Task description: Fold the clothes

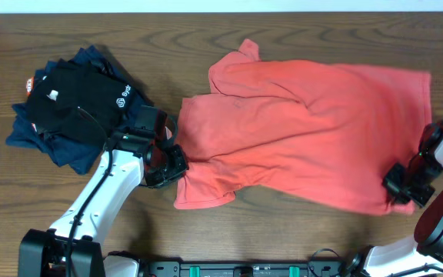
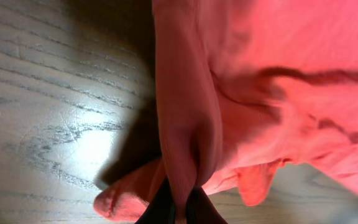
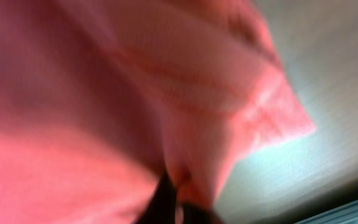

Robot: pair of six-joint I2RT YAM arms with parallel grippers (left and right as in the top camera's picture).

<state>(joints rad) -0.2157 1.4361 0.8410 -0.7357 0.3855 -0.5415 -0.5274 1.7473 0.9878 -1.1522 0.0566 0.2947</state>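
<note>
The coral-red T-shirt lies spread across the middle and right of the table, plain side up, one sleeve pointing to the far edge. My left gripper is shut on a pinch of the shirt's left edge; the left wrist view shows the fold of red cloth between the black fingers. My right gripper is shut on the shirt's near right corner; the right wrist view shows blurred red cloth pinched in the fingers.
A pile of navy-blue folded garments with a black shirt on top lies at the left, just beyond the left arm. Bare wood table shows in front of the shirt.
</note>
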